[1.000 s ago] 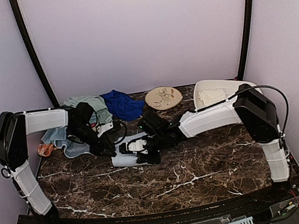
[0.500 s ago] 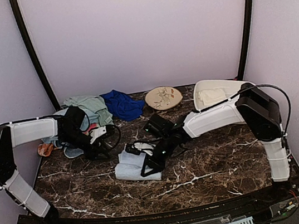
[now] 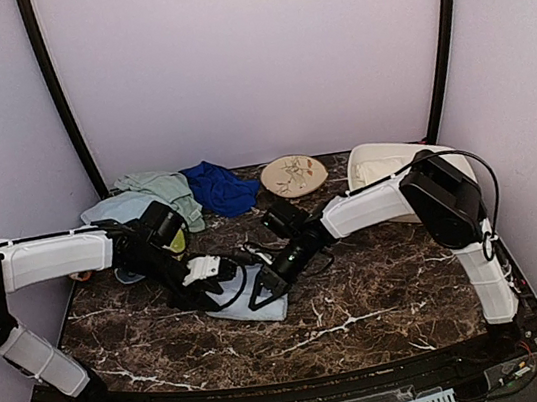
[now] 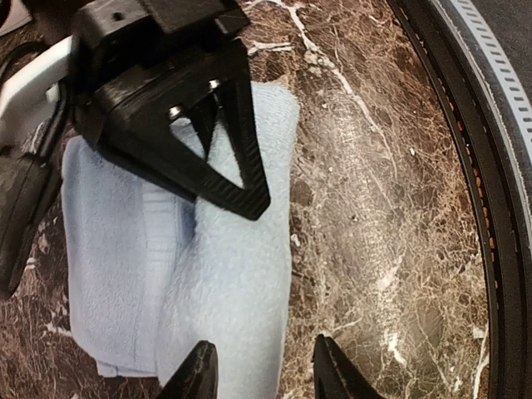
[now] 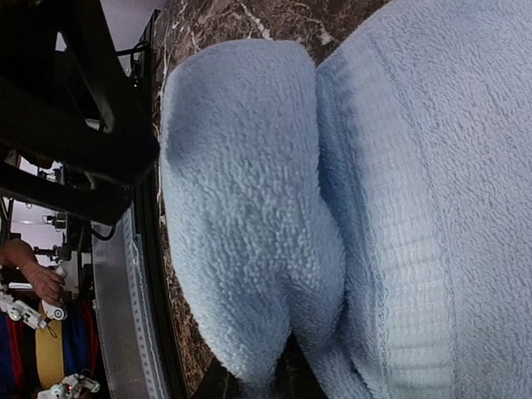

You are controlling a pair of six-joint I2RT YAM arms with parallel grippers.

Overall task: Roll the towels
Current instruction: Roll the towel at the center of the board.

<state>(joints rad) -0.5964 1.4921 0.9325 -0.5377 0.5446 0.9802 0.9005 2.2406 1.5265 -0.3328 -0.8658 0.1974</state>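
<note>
Towel (image 4: 237, 283), light blue, lies partly rolled on the marble table (image 3: 384, 295), front and middle. The right gripper (image 4: 239, 189) pinches its raised fold, jaws narrow. The left gripper (image 4: 262, 374) hovers at the roll's end, fingers apart, gripping nothing.

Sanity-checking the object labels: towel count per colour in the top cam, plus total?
Light blue: 2, light blue towel mid-table and light blue towel in the back-left pile
Pale green: 1, pale green towel
Royal blue: 1, royal blue towel
Yellow: 1, yellow towel, only a sliver shows
Total: 5; what's in the tub is unclear
</note>
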